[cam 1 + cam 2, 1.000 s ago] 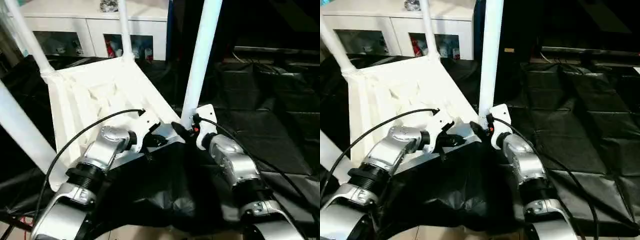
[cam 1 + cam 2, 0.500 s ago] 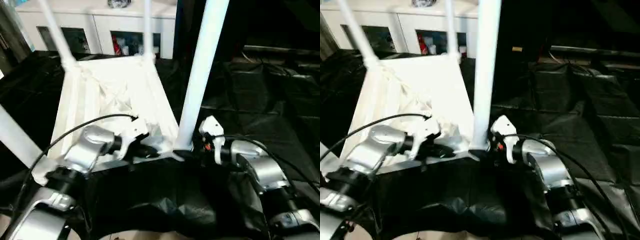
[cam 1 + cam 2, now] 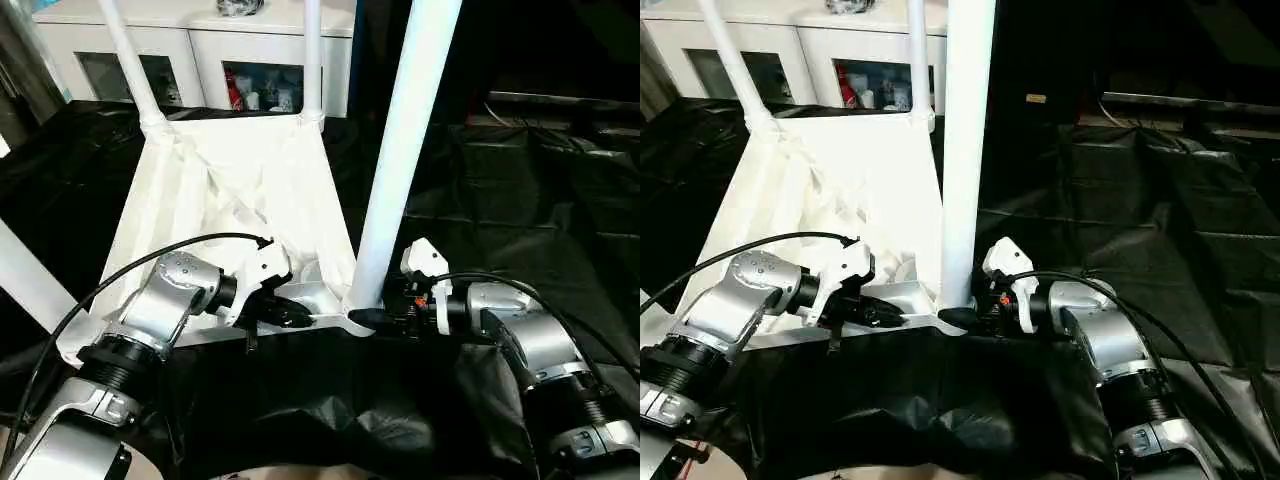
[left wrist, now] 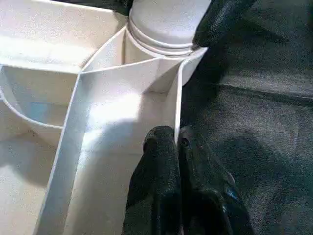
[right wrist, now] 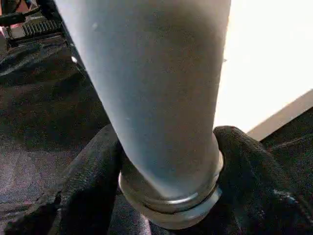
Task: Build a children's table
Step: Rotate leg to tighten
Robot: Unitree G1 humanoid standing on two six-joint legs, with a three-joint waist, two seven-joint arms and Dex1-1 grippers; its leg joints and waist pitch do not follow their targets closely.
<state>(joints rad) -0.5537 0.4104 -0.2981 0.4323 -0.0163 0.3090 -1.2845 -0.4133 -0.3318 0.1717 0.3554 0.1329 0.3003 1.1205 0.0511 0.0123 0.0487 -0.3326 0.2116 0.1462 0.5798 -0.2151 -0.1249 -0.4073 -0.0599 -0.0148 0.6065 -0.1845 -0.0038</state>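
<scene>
Black sheeting (image 3: pixel 520 190) is covering the floor where I am seeing the upturned tabletop (image 3: pixel 230 190) lying, legs pointing up. My right claw (image 3: pixel 375 319) is wrapping its fingers (image 5: pixel 83 181) around the flared base of the near leg (image 3: pixel 400 150). My left claw (image 4: pixel 178 147) is pinching the tabletop's near rim, just beside that leg's socket.

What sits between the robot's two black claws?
The base of one white leg, at the tabletop corner, seen from the head views.
</scene>
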